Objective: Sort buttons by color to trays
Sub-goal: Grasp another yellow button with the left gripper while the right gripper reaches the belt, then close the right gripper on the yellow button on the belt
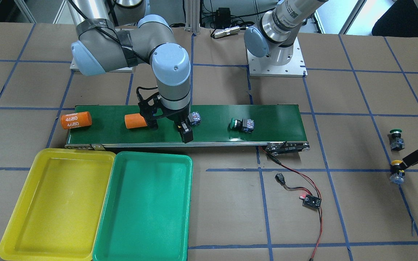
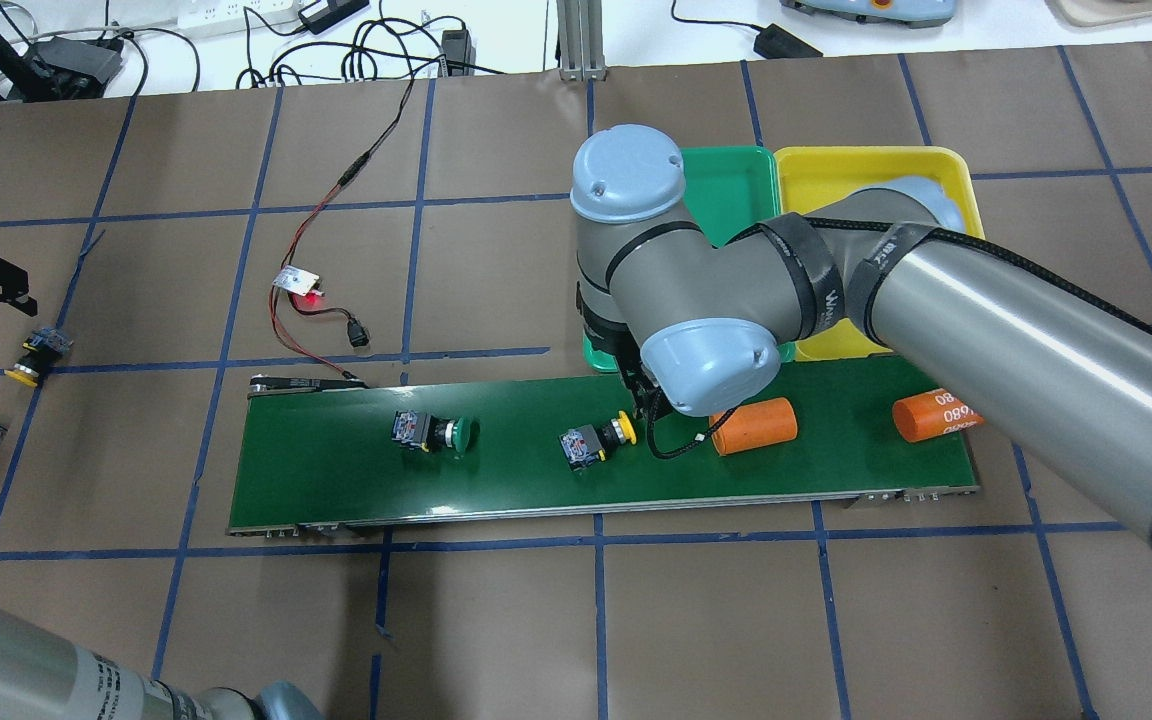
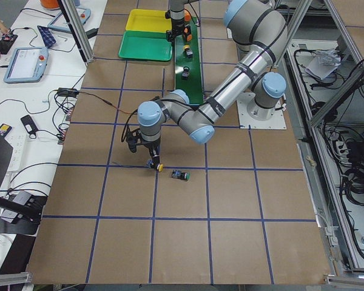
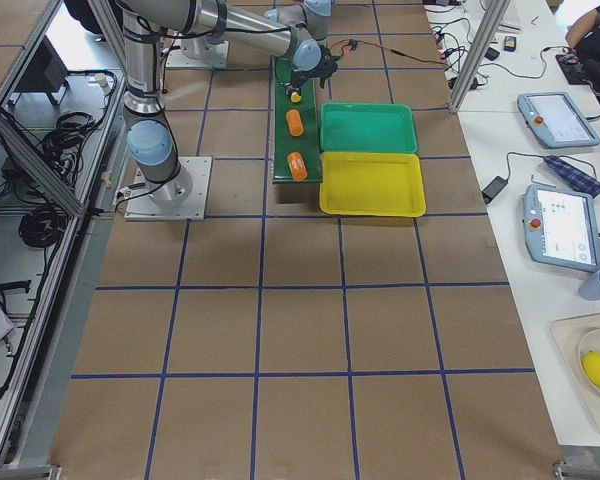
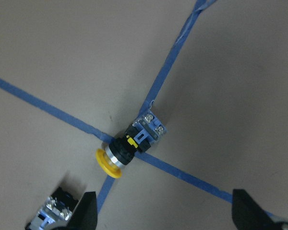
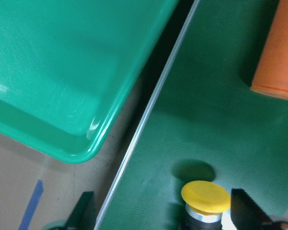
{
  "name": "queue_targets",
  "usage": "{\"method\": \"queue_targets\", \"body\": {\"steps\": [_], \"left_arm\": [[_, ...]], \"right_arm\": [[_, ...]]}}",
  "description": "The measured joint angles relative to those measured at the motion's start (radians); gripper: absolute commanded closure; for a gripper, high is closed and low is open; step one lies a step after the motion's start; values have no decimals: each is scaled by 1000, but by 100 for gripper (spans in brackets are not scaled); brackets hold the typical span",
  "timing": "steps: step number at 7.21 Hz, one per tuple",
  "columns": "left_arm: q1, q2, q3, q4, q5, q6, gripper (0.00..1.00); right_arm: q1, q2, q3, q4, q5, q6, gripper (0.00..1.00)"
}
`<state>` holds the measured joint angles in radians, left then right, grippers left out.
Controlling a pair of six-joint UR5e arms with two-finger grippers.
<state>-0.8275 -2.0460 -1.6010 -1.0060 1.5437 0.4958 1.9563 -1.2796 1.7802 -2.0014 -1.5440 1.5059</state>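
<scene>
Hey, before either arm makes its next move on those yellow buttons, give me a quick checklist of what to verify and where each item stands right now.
1. Right gripper open: ok, fingers apart.
2. Belt's yellow button lined up between its fingers: ok, though nearer one finger.
3. Orange cylinder apart from those fingers: ok.
4. Yellow tray free to receive: ok, nothing in it.
5. Left gripper open near the table's yellow button: ok.
6. Finger height above the belt: cannot tell.
</scene>
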Motion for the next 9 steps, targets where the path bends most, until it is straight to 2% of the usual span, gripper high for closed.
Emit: {"method": "queue_targets", "body": {"steps": [2,4,5,6,8,9], "left_arm": [[14,-68,7,95,-3,97,0],[14,-118,-13,119,-1,191,0],[13,-124,-17,109,2,217,15],[12,-126,-22,96,5,229,47],[9,-121,-17,50,30,240,86],[5,-115,-11,33,36,241,95]], "right_arm": [[3,1,9,45,-4,1,0],[-2,4,38,54,1,0,0],[-4,5,55,54,2,-1,62],[-8,4,66,52,4,-4,100],[-25,-1,72,49,7,-26,100],[-38,-5,69,50,7,-44,100]]}}
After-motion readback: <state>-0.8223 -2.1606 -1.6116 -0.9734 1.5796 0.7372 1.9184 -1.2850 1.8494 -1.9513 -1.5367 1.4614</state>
